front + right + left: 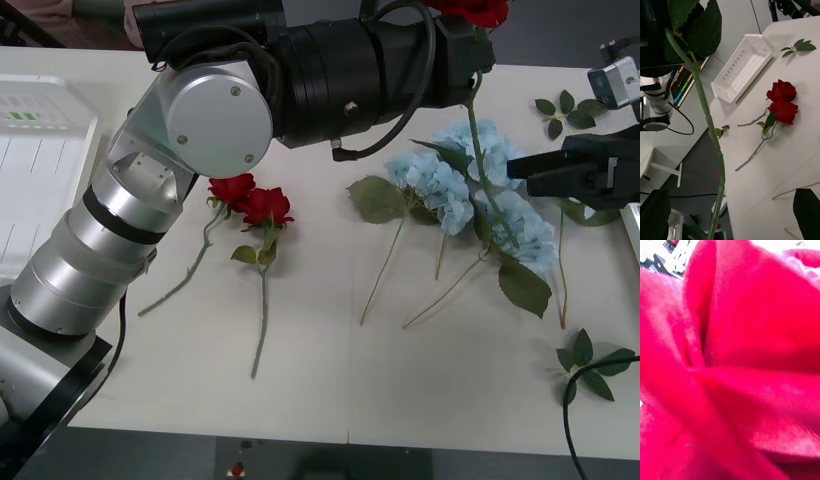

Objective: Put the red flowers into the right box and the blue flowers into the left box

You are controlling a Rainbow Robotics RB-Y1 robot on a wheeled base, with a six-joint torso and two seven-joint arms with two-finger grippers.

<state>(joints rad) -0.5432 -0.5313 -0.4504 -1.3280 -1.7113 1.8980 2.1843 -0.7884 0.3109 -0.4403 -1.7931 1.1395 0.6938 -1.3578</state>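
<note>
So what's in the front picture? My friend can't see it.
The left arm reaches across a white table, lifting a red rose by its stem. Two more red roses and blue flowers lie below, the slotted basket at left.

3 red roses, a cluster of pale blue hydrangeas and 1 slotted basket on a white table.

2 red roses (252, 200) lie side by side left of centre, while 1 more red rose (478, 10) hangs at the far edge, its stem dangling over the blue hydrangea heads (478, 190), about 4 or 5, too overlapped to count exactly. 2 loose leaf sprigs (590, 360) dot the right side. 1 white slotted basket (40, 160) sits far left.
</note>
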